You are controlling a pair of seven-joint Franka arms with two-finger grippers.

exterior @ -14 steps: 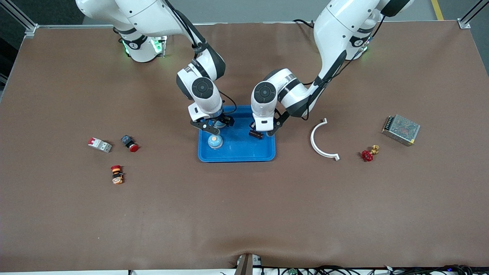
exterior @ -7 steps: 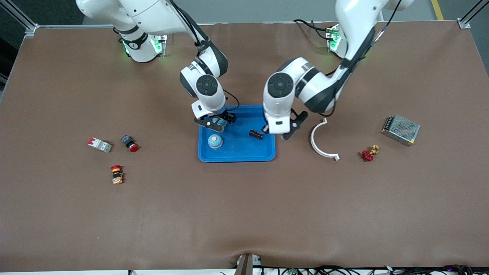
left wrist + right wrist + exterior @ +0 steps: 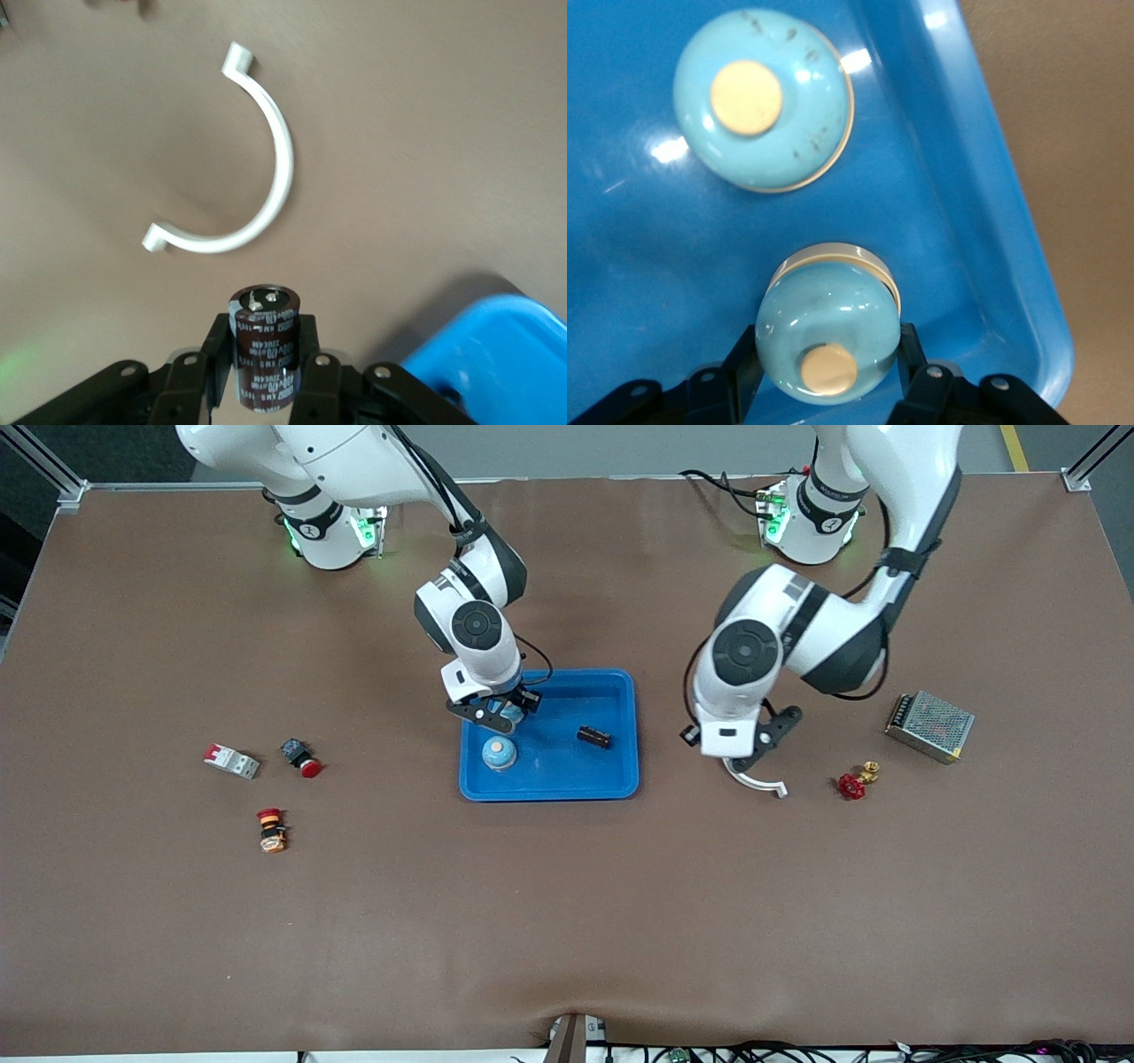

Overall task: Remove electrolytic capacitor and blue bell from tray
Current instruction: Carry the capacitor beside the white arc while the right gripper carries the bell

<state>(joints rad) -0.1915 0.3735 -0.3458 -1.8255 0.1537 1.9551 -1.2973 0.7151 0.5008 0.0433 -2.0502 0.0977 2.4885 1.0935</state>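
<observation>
Both hands pinch parts: left hand (image 3: 263, 390) carries capacitor (image 3: 263, 345) over bench (image 3: 567, 921); right hand (image 3: 824, 376) grips bell (image 3: 828, 332) over tray (image 3: 620, 788). Next: lift bell out toward 9 o'clock.

White curved bracket (image 3: 753, 779) is the landmark, on brown table (image 3: 567, 921). Red valve handle w/ brass fitting (image 3: 855, 781) just beside it, toward left arm's end. Metal mesh box (image 3: 929, 725) further that way, farther from front cam. Well apart toward right arm's end: red-white breaker (image 3: 231, 761), black-red pushbutton (image 3: 301, 758), and nearer cam a red-orange button (image 3: 271, 829).
</observation>
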